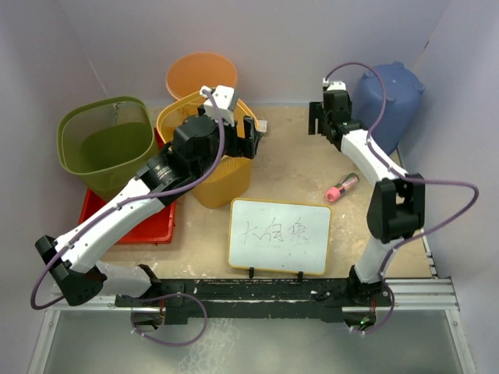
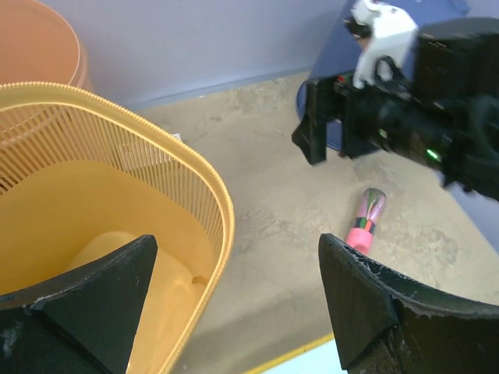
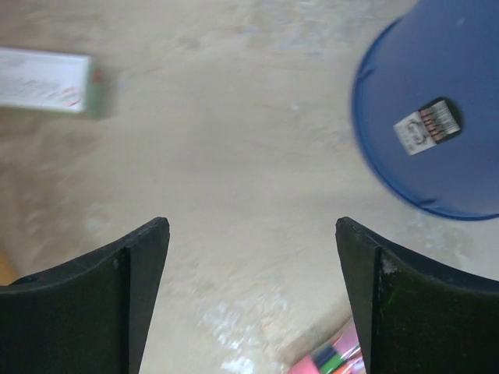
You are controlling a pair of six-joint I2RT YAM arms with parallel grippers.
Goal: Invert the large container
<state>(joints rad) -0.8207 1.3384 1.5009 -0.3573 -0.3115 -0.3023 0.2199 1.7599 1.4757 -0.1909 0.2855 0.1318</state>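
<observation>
Pale lavender walls (image 1: pixel 312 31) close in a sandy, mottled counter (image 1: pixel 296 167). At its left edge stands a green mesh bin (image 1: pixel 105 144), mouth up, partly over a red tray (image 1: pixel 152 226). Just right of it is the yellow mesh basket (image 1: pixel 226 183), upright and open to the top, left of the counter's middle and in front of an orange bucket (image 1: pixel 201 74) at the back wall.

The left pincer (image 1: pixel 253 139) hangs over the basket's right rim with its fingers apart. The left wrist view shows one finger (image 2: pixel 93 288) inside the basket, the other outside, and the rim between them, ungripped.

In the far right corner a blue bucket (image 1: pixel 390 97) turns its side wall and a small sticker toward the right wrist camera. The right pincer (image 1: pixel 320 123) hovers beside it over bare counter, fingers spread wide and holding nothing.

A whiteboard (image 1: pixel 279 234) with handwriting lies near the front edge. A pink marker (image 1: pixel 342 187) lies on its side between the whiteboard and the blue bucket. A small white box (image 1: pixel 263 125) rests near the back, just beside the yellow basket.
</observation>
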